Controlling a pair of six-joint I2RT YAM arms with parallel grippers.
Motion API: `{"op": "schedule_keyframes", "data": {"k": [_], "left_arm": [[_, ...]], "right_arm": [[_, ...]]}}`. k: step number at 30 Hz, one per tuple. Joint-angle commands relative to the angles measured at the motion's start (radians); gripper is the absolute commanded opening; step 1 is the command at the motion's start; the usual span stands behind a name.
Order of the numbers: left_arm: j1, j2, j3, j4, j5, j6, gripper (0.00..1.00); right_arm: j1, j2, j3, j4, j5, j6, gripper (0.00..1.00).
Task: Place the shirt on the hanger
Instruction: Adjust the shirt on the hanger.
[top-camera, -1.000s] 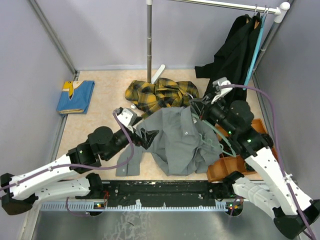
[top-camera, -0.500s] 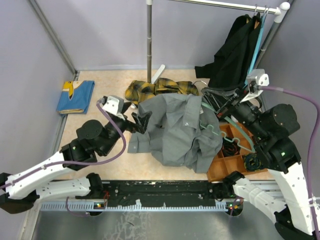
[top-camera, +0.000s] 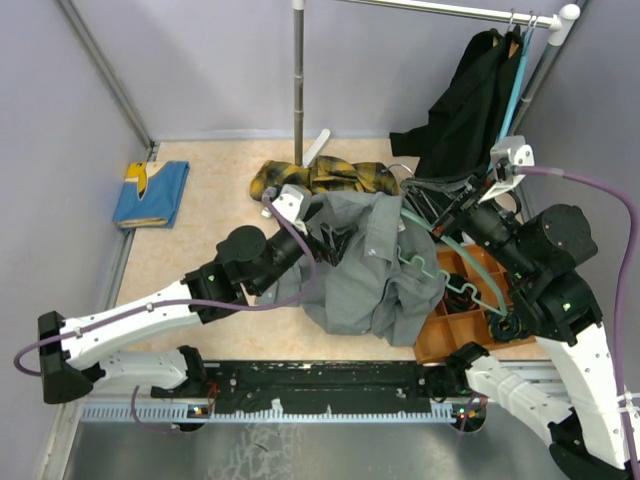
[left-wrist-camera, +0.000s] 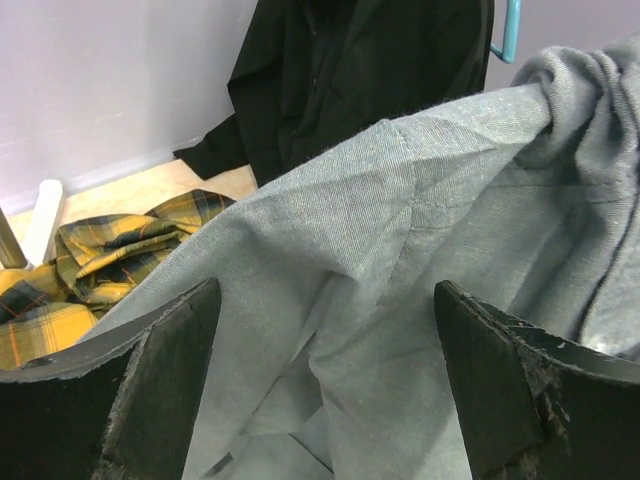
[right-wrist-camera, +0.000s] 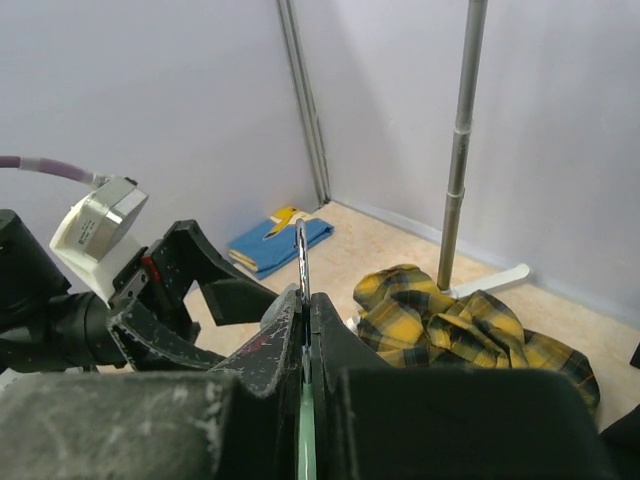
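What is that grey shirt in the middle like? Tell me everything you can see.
The grey shirt is plain, thin-looking woven cloth, hanging in loose folds above the table. Its upper part drapes over the hanger, whose wavy green bar sticks out on its right toward the orange tray. Its far edge overlaps the yellow plaid cloth. The open left gripper sits at its left side, facing the cloth.
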Motion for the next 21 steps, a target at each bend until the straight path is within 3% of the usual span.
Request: {"op": "schedule_keyframes", "data": {"k": [1, 5, 8, 14, 16, 21], "left_arm": [[-0.003, 0.014, 0.028, 0.120, -0.033, 0.025, 0.88], [-0.001, 0.035, 0.043, 0.138, -0.058, 0.055, 0.73], [0.002, 0.036, 0.049, 0.150, -0.055, 0.076, 0.46], [0.033, 0.015, 0.071, 0.083, -0.093, 0.100, 0.08], [0.049, -0.005, 0.077, 0.044, -0.116, 0.107, 0.00], [0.125, -0.047, 0.093, -0.079, -0.159, 0.101, 0.00]], "right_arm": [[-0.007, -0.014, 0.050, 0.081, -0.023, 0.020, 0.00], [-0.007, -0.022, 0.043, 0.080, -0.027, 0.025, 0.00], [-0.007, -0.030, 0.037, 0.074, -0.025, 0.027, 0.00], [-0.007, -0.053, 0.031, 0.046, 0.004, 0.021, 0.00], [-0.006, -0.060, 0.039, 0.013, 0.031, 0.007, 0.00], [-0.006, -0.089, 0.040, -0.051, 0.050, -0.026, 0.00]]}}
